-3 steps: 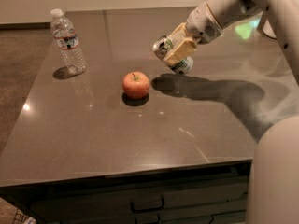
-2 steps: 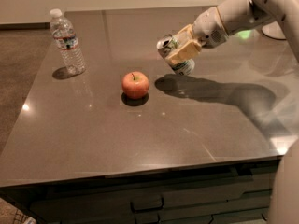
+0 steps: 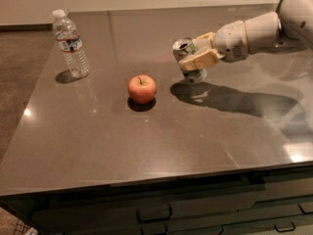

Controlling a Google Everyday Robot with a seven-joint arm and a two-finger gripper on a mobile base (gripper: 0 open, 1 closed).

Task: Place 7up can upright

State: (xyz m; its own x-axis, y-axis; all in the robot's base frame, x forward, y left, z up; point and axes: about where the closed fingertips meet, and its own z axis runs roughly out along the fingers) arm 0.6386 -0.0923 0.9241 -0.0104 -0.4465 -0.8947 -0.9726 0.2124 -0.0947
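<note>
The 7up can [image 3: 188, 58] is green and white with a silver top, nearly upright with a slight tilt. My gripper [image 3: 198, 58] is shut on it from the right, the cream fingers [image 3: 201, 61] wrapped around its middle. The can's base is at or just above the grey tabletop [image 3: 146, 146], to the right of a red apple [image 3: 142, 88]. I cannot tell whether the base touches the surface. The arm reaches in from the upper right.
A clear plastic water bottle [image 3: 71, 44] stands upright at the back left of the table. The apple sits near the table's middle. The front edge runs above dark drawers [image 3: 161, 214]. The arm's shadow lies on the right side.
The arm has straightened out, and the can has turned from a clear tilt to nearly upright, staying right of the apple. The apple and bottle have not moved.
</note>
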